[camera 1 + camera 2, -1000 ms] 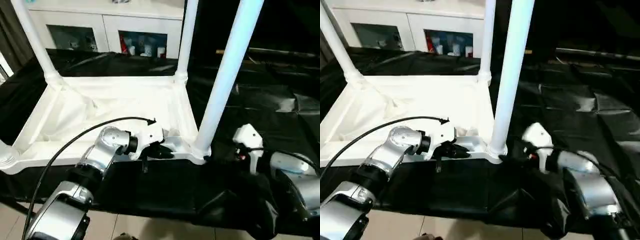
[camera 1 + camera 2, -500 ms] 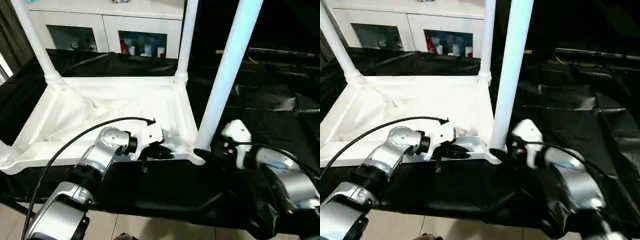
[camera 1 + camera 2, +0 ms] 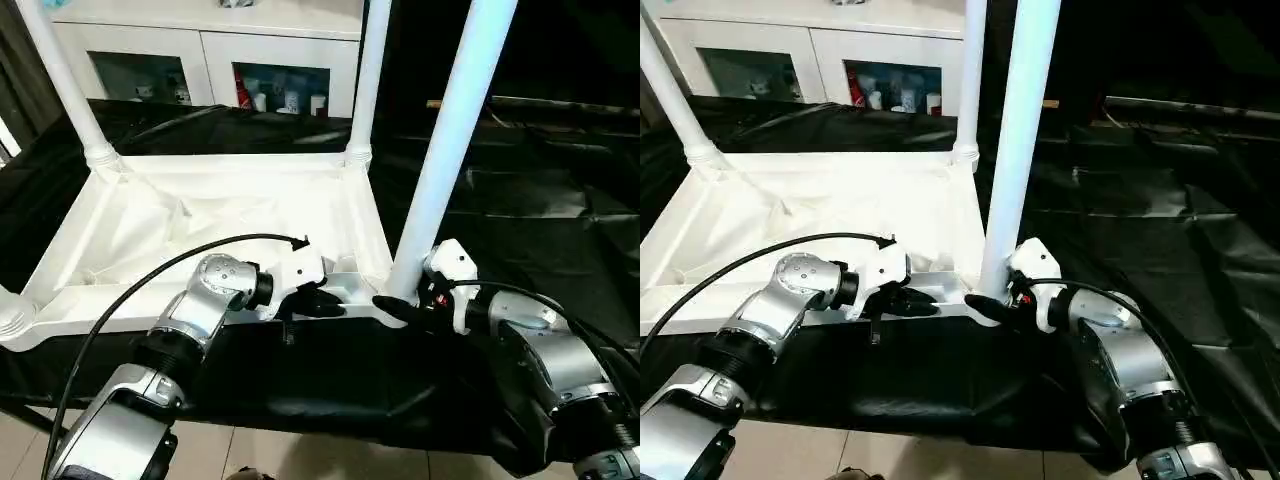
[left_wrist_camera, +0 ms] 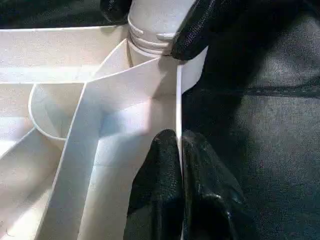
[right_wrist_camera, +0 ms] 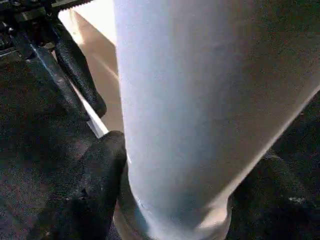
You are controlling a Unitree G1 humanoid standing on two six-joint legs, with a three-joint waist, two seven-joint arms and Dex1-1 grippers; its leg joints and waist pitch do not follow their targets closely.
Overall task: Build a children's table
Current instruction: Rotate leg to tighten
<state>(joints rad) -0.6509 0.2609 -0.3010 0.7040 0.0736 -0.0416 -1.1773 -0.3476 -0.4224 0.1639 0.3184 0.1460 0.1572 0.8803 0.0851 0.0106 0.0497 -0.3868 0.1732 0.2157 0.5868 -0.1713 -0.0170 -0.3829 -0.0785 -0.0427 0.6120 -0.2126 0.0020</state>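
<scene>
The white tabletop [image 3: 200, 215] lies upside down on a black cloth, ribbed underside up. Four white legs stand in its corner sockets: far left [image 3: 65, 85], far right [image 3: 368, 80], near left and near right [image 3: 450, 150]. My left gripper [image 3: 325, 300] is shut on the thin near rim [image 4: 177, 100] of the tabletop, close to the near-right corner. My right gripper [image 3: 400, 300] sits at the base of the near-right leg [image 5: 200, 100], with one black finger [image 5: 95, 190] pressed to each side of it just above the socket collar [image 4: 155, 30].
A white cabinet with glass doors [image 3: 200, 60] stands behind the work surface. Crinkled black sheeting [image 3: 520, 200] covers the surface to the right of the tabletop. The tabletop's near-left corner socket [image 3: 10, 320] is at the picture's edge. A black cable [image 3: 150, 275] arcs over my left forearm.
My right gripper has moved left from beside the corner to the near-right leg's base and closed around it. The left gripper has kept its hold on the rim.
</scene>
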